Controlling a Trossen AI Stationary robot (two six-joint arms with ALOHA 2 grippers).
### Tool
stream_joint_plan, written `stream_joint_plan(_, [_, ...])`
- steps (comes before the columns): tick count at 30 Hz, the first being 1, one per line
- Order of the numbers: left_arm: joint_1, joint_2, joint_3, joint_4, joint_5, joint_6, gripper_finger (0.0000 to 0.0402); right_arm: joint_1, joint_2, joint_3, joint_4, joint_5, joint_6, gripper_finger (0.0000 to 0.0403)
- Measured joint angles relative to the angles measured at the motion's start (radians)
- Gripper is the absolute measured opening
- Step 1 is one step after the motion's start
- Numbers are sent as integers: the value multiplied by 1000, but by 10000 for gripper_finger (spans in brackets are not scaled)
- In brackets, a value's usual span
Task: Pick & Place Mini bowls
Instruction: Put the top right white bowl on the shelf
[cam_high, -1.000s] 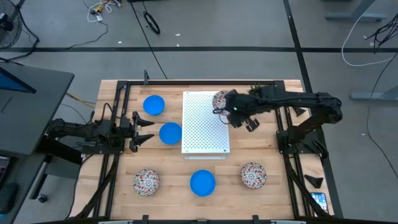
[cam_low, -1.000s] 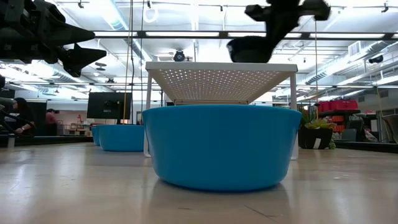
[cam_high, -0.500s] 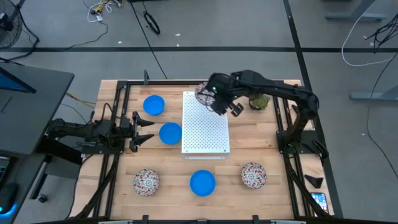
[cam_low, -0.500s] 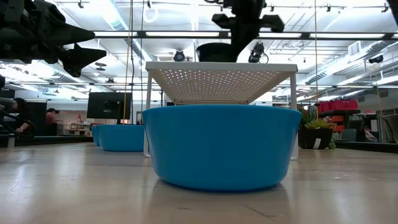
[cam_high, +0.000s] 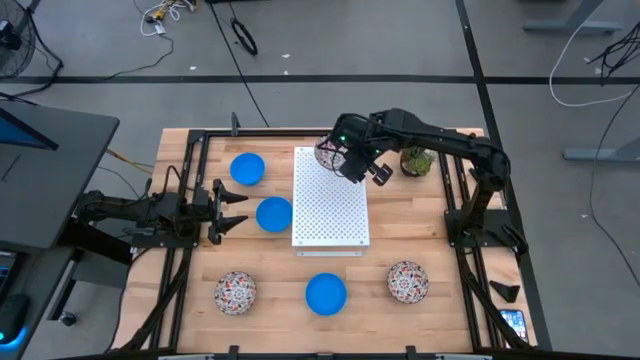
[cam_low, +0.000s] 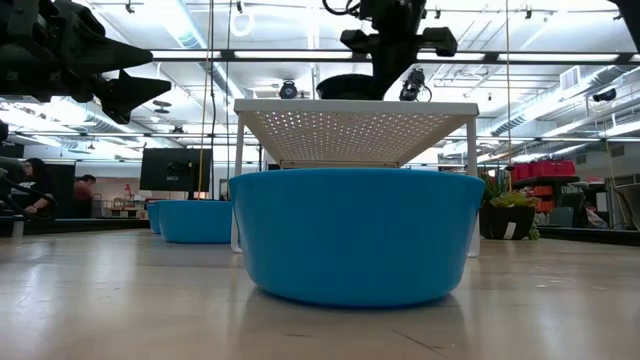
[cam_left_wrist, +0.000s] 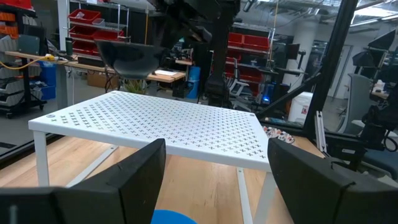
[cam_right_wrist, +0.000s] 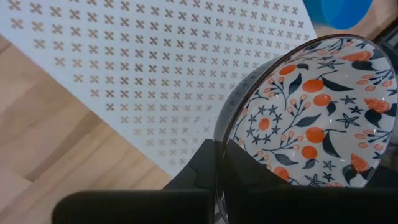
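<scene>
right gripper (cam_high: 345, 160) | pinching floral bowl (cam_high: 327, 153) | moved sideways over board (cam_high: 331, 205)

Right gripper (cam_high: 338, 156) is covering part of floral bowl (cam_high: 328, 153) in your high view. Right wrist picture is cutting off bowl's rim. Big blue bowl (cam_low: 357, 235) is blocking your low view of table behind. Left gripper (cam_left_wrist: 214, 168) fingertips are in full view.

Overhead, table-level, two wrist views — shared white perforated board (cam_high: 331, 198).
</scene>
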Motion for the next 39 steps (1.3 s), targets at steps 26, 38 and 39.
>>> stream_joint_plan(26, [0,0,0,0,0,0,288,-1,7,-163,179,10,-52,8])
stream_joint_plan(38, [0,0,0,0,0,0,288,-7,21,-164,184,-39,-31,11])
stream_joint_plan(39, [0,0,0,0,0,0,288,-8,21,-164,184,-44,-30,11])
